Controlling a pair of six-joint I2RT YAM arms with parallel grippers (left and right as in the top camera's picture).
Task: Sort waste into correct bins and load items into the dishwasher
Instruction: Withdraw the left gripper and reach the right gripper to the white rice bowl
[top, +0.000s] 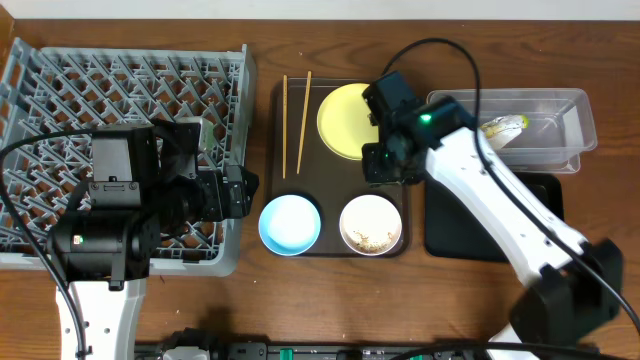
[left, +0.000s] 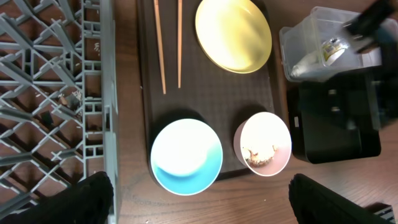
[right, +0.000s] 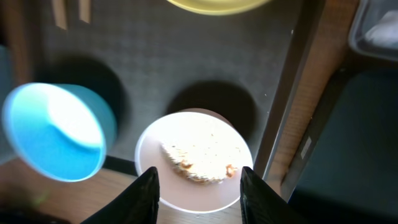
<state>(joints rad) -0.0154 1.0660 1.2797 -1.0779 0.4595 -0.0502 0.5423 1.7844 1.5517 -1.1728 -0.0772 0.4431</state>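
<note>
The white bowl (top: 371, 224) holds pale rice-like crumbs (right: 196, 162). It stands on the dark-brown serving tray beside the light-blue bowl (top: 290, 223), the yellow plate (top: 345, 120) and two chopsticks (top: 296, 110). My right gripper (right: 196, 199) is open above the white bowl (right: 155, 146), its fingers either side of the near rim. My left gripper (left: 202, 205) is open and empty above the right edge of the grey-blue dish rack (top: 120, 100), near the blue bowl. The clear tub (top: 560, 110) holds the wrapper (top: 503, 127) and white napkin (left: 305, 62). The cup is not clearly visible.
The black tray (top: 490, 230) lies in front of the clear tub, right of the brown serving tray (top: 340, 170). My left arm's body hangs over the rack's front right part. Cables run over the table at the right and left.
</note>
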